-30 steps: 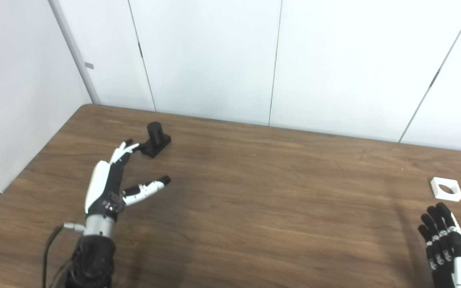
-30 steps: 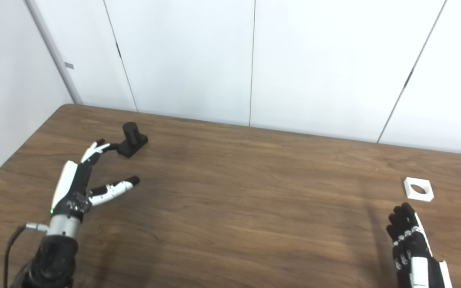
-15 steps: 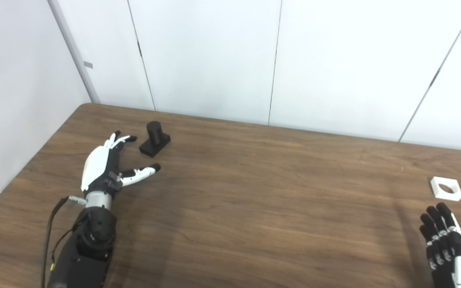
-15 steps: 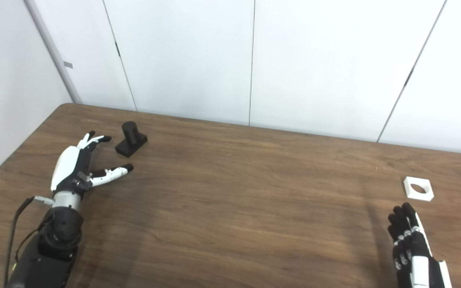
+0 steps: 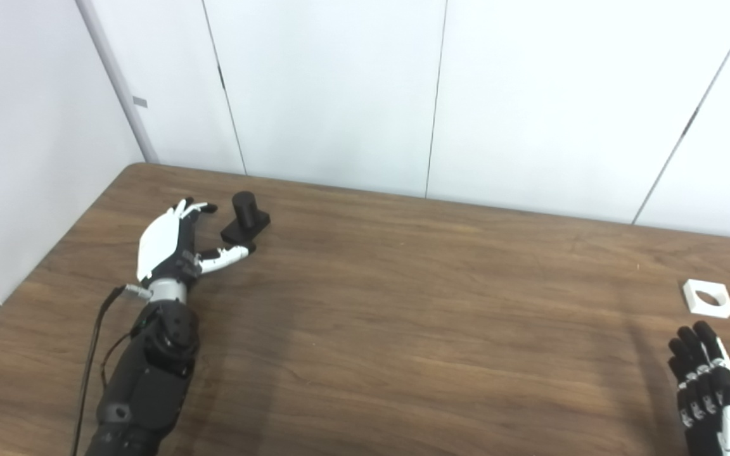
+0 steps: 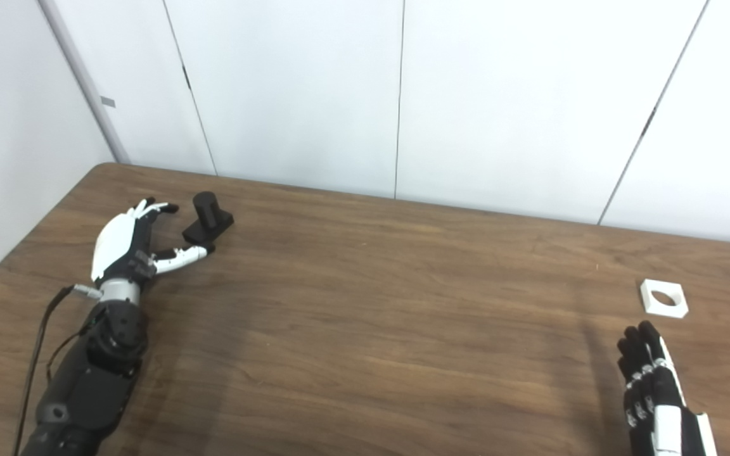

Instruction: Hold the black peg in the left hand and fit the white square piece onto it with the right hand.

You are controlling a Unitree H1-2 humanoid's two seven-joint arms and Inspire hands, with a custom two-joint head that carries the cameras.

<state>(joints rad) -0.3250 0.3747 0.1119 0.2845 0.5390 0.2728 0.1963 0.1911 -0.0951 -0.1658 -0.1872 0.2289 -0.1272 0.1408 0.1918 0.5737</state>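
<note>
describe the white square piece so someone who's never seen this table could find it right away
Start at the brown wooden table and go to its far right side, a little beyond the fingertips of the black right hand. The white square piece lies flat there, alone and untouched. It is the only white object on the table, a small block with a round hole through its middle, unlike the black peg at the far left.

You had bare table (image 5: 403,329) across the whole middle. On the far left, the black peg (image 5: 246,221) stood between the left hand's (image 5: 172,244) spread fingers and thumb. The white square piece (image 5: 707,298) lay unobstructed just beyond the right hand (image 5: 710,392).
</note>
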